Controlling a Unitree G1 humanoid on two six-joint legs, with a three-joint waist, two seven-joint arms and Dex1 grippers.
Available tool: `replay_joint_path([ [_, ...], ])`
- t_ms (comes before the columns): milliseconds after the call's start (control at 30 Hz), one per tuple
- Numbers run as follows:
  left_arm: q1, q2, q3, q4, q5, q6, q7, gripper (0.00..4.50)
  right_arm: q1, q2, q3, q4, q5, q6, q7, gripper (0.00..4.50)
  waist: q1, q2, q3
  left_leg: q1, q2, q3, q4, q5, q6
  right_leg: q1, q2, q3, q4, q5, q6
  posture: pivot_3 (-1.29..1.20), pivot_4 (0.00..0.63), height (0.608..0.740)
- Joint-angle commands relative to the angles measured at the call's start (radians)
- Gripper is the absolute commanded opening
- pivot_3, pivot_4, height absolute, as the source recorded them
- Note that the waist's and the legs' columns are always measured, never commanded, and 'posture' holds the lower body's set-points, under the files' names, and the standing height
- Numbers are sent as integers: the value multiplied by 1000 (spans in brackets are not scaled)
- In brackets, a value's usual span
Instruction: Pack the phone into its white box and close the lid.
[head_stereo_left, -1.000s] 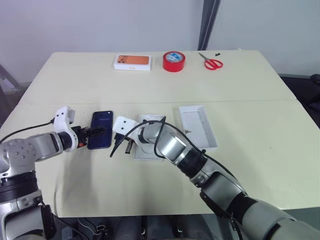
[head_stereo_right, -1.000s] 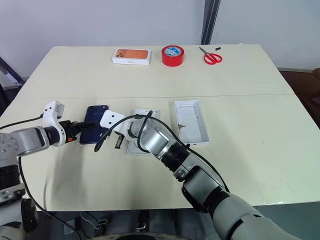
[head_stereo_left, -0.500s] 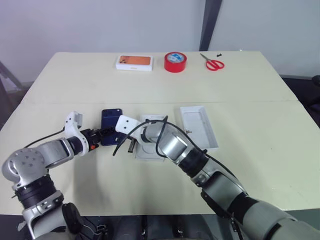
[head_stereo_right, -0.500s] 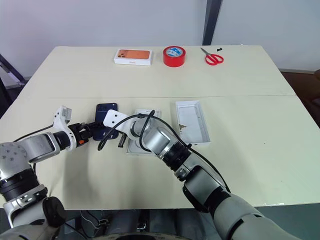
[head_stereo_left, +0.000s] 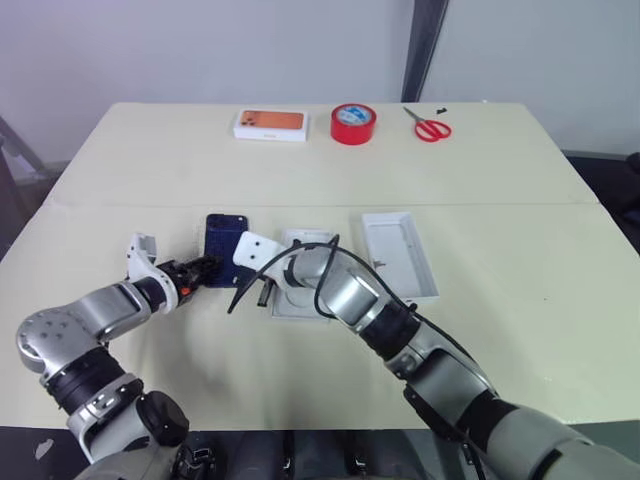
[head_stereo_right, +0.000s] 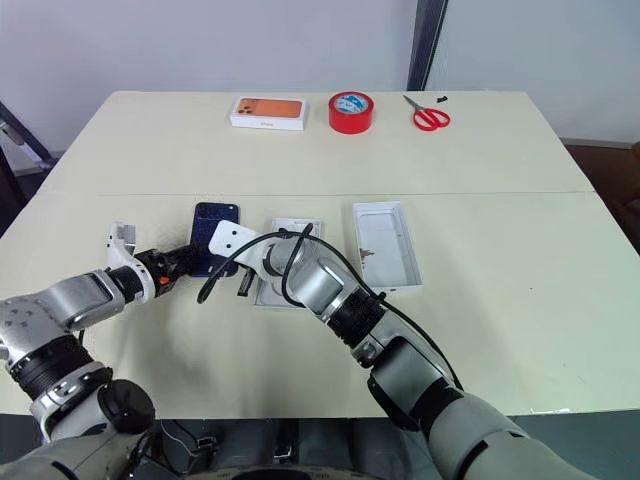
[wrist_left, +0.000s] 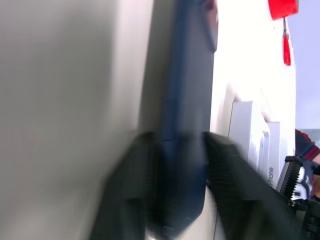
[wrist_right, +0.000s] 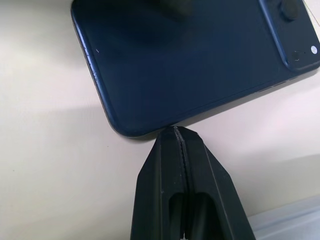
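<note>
**Op A:** I'm watching the left pincer closing around the left long edge of the phone, one black finger on either face of that navy slab. It isn't holding it yet, and I'm worrying the glossy back is going to slide out once I lift.

**Op B:** I'm seeing that too. The phone is lying on the desk, just left of the white box, and the right pincer is pressed fully shut, its tip touching the phone's edge like a stop.

**Op A:** That's my second worry. If I'm tilting the phone up while that shut tip is bracing it, I'm risking levering it sideways, or scraping the finish.

**Op B:** And I'm looking at the right arm lying across the white box, cable looping over it. Carrying the phone that way, I'm likely bumping the arm or nudging the tray out of place.

**Op A:** The lid is sitting open side up to the right of the box, well out of trouble for now.
</note>
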Motion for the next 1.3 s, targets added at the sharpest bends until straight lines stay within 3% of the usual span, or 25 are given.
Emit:
replay_joint_path([
  [33, -2, 2, 17, -21, -30, 8, 28, 646, -11, 3, -12, -87, 8, 10, 21, 0, -3, 0, 0, 0, 0, 0, 0, 0, 0, 0, 0, 0, 0, 0, 0, 0, 150, 725],
  [233, 14, -20, 61, -29, -79, 8, 60, 646, -9, -28, -24, -191, 14, 51, 41, 0, -17, -1, 0, 0, 1, 0, -1, 0, -1, -1, 0, 0, 0, 0, 0, 0, 150, 725],
  [300, 17, -26, 70, -43, -97, 8, 66, 140, -11, -40, -35, -228, 21, 70, 47, 0, -19, -1, 0, 0, 1, 0, -1, 0, -1, -1, 1, 0, 0, 0, 0, 0, 150, 725],
  [400, 24, -26, 73, -75, -141, 8, 67, 40, -11, -63, -63, -293, 39, 101, 59, 0, -20, -1, 0, 0, 1, 0, -1, 0, -1, -1, 1, 0, 0, 0, 0, 0, 150, 725],
  [600, 101, -41, 14, -199, -350, -9, 85, 40, 35, -218, -183, -494, 129, 156, 142, 0, -16, -2, 0, -1, 1, 0, -1, 0, -1, -1, 0, 0, -1, 0, 0, 0, 150, 725],
  [900, 345, -8, -446, -356, -808, -336, 325, 40, 190, -515, -290, -576, 243, 71, 284, 0, -5, -2, 1, -1, 1, 0, -1, -1, 2, 1, 0, 0, -5, 0, 0, 0, 150, 725],
  [1067, 386, 42, -626, -357, -890, -499, 408, 40, 273, -604, -315, -609, 282, 5, 328, 0, 0, -1, 1, -1, 1, 0, -1, -2, 5, 1, 0, 1, -6, 0, 0, 0, 150, 725],
  [1300, 388, 104, -745, -344, -916, -625, 414, 40, 283, -611, -325, -614, 296, 10, 298, 0, 9, -1, 1, -1, 1, 0, 0, 0, 1, 2, 0, 1, -8, 0, -1, 0, 150, 725],
])
